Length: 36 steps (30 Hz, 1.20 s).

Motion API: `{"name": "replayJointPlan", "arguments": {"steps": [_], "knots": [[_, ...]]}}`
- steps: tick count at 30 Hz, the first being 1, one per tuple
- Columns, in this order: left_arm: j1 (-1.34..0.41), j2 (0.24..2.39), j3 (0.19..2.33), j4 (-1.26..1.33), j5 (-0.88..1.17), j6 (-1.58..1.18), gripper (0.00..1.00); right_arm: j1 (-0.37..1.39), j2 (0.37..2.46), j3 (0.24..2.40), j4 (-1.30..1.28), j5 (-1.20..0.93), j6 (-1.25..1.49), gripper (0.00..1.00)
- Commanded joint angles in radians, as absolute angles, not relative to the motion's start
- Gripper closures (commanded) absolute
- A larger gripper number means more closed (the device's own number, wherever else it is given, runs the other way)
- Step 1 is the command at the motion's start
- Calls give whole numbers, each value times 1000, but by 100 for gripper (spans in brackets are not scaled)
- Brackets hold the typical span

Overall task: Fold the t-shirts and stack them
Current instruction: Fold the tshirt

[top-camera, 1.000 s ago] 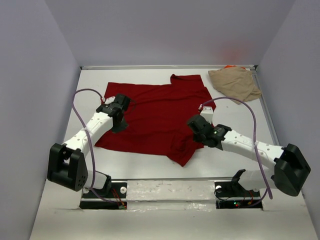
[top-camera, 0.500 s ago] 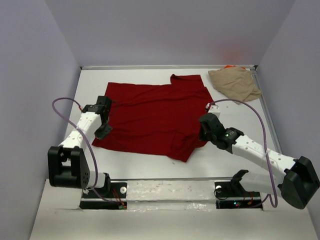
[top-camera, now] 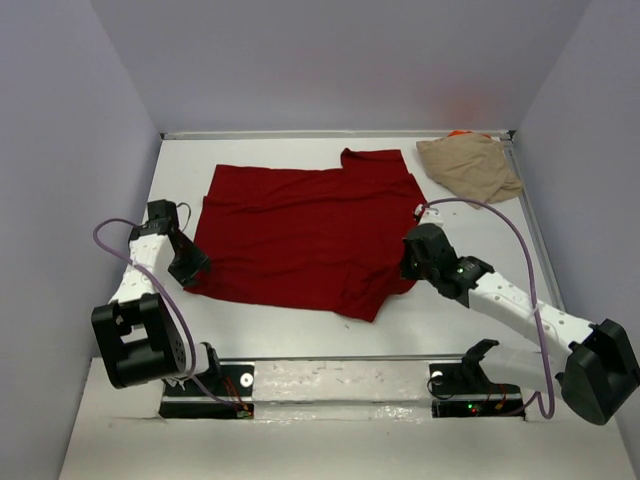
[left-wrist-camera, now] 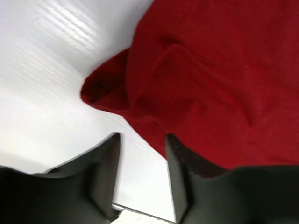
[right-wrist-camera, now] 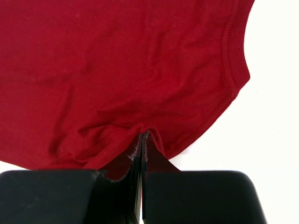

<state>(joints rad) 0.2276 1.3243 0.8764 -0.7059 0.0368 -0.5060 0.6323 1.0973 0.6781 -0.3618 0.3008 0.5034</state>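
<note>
White-shelled, black-jointed left arm point(top-camera: 137, 272) and right arm point(top-camera: 520, 305) are trailing looping purple cables point(top-camera: 462, 201); left hand point(left-wrist-camera: 142, 154) and right hand point(right-wrist-camera: 141, 140) are showing black.

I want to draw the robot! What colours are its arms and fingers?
The left arm and right arm have white links with chunky black joints. Their fingers are flat and black. A thin purple cable loops along each arm.

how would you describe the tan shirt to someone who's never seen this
Go to the far right corner of the white table. The tan shirt lies there, apart from the big red shirt spread mid-table. It alone is beige and crumpled, with an orange sliver peeking out behind.
</note>
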Motion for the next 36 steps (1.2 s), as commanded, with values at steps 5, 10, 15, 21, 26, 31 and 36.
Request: {"name": "replayJointPlan", "arguments": {"steps": [5, 10, 15, 21, 26, 31, 36], "knots": [[241, 1351, 951, -816, -175, -511, 46, 584, 1088, 661, -265, 213, 465, 100], [241, 1345, 950, -821, -248, -552, 53, 560, 1086, 652, -242, 189, 457, 100], [247, 1416, 962, -795, -212, -561, 57, 560, 1081, 647, -239, 184, 457, 100], [247, 1511, 957, -736, -181, -558, 58, 551, 1071, 641, -244, 172, 459, 100], [247, 1551, 963, -727, -183, -555, 58, 551, 1066, 638, -250, 178, 460, 100], [247, 1540, 980, -736, -215, -549, 64, 551, 1074, 640, -249, 176, 457, 100], [247, 1520, 979, -738, -215, -551, 100, 541, 1077, 640, -249, 179, 462, 100]]}}
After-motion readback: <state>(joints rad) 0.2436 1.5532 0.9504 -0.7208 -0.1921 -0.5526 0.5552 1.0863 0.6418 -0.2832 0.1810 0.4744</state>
